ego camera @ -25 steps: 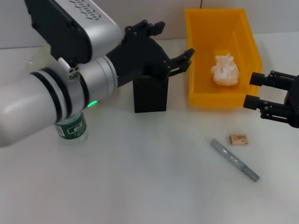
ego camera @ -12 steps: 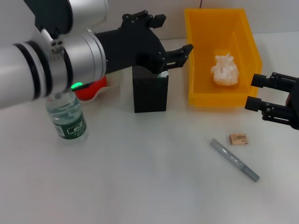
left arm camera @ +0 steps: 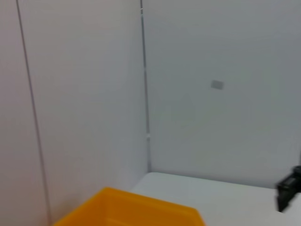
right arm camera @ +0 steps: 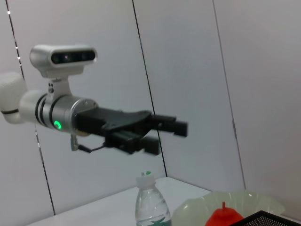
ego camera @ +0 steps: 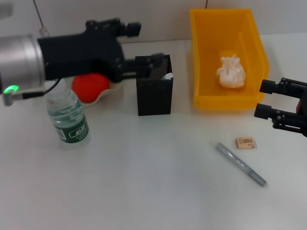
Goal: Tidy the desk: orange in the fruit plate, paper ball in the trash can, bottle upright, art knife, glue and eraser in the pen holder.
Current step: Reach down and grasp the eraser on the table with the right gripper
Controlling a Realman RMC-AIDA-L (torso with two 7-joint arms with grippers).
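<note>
The orange [ego camera: 88,85] lies in the pale fruit plate [ego camera: 109,94] at the back left, and both show again in the right wrist view as the orange [right arm camera: 225,217] and the plate [right arm camera: 235,202]. In front of them stands the bottle [ego camera: 70,118], upright. The black mesh pen holder [ego camera: 154,91] has a white tip [ego camera: 167,75] showing inside. My left gripper [ego camera: 149,43] hovers open just left of and above the holder, nothing in it. In the yellow trash can [ego camera: 204,57] lies the paper ball [ego camera: 230,71]. The eraser [ego camera: 245,143] and grey art knife [ego camera: 240,164] lie on the table. My right gripper [ego camera: 267,99] stands open above the eraser.
The white table top runs to a white wall behind. The left wrist view catches the trash can rim [left arm camera: 136,207] and the right gripper [left arm camera: 287,193] far off. The right wrist view shows the left gripper [right arm camera: 164,134] above the bottle [right arm camera: 150,205].
My left arm has pulled back to the left from over the pen holder, uncovering the orange, plate and bottle. The right gripper has barely moved.
</note>
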